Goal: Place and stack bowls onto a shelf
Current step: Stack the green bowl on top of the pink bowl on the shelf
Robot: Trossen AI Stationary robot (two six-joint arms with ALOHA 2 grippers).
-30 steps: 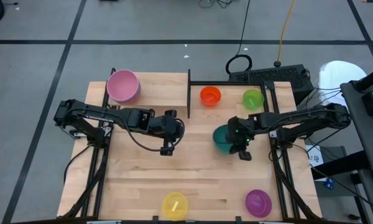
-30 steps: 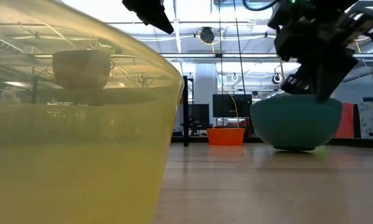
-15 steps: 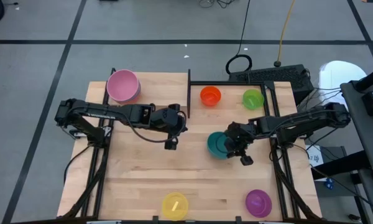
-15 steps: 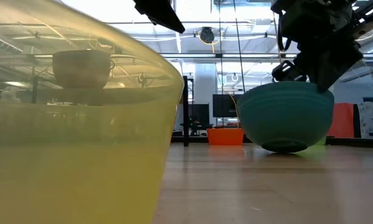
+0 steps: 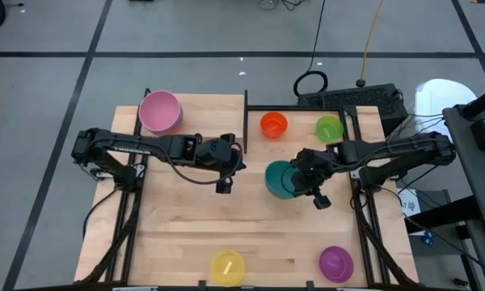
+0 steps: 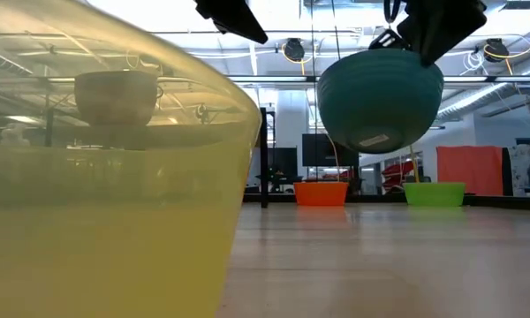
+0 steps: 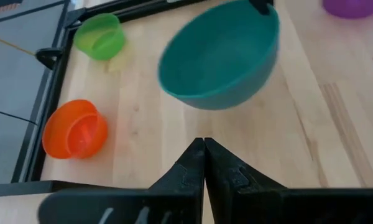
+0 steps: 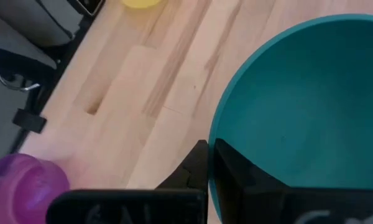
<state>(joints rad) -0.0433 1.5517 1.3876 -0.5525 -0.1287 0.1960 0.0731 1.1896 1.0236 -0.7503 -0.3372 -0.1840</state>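
The teal bowl (image 5: 280, 179) hangs over the table's middle, right of centre, and my right gripper (image 5: 299, 179) is shut on it. It also shows in the low view (image 6: 380, 93) and the left wrist view (image 7: 221, 59). My left gripper (image 5: 236, 164) is shut and empty, raised a little to the left of the teal bowl. The orange bowl (image 5: 273, 124) and the green bowl (image 5: 329, 128) stand on the table at the far side, right of the black upright (image 5: 246, 121). The pink bowl (image 5: 160, 111) stands at the far left. The yellow bowl (image 5: 227, 265) and the purple bowl (image 5: 335, 263) stand at the near edge. My right gripper holds the teal bowl by its rim (image 8: 219, 134), on the side toward the table's right edge. One finger (image 8: 236, 177) is inside the bowl and one outside. The fingers come from the table's right. The bowl hangs clear of the table, tilted (image 6: 380, 93).
The yellow bowl fills the left of the low view (image 6: 106, 177). Black frame rails (image 5: 364, 218) run along the table's left and right sides. Bare wood (image 5: 250, 226) lies between the arms and the near bowls.
My right gripper has gone up and a little toward the table's left with the teal bowl. The bowl first tipped on the table, then came up clear of it and now hangs tilted. My left gripper has gone a little toward the table's right.
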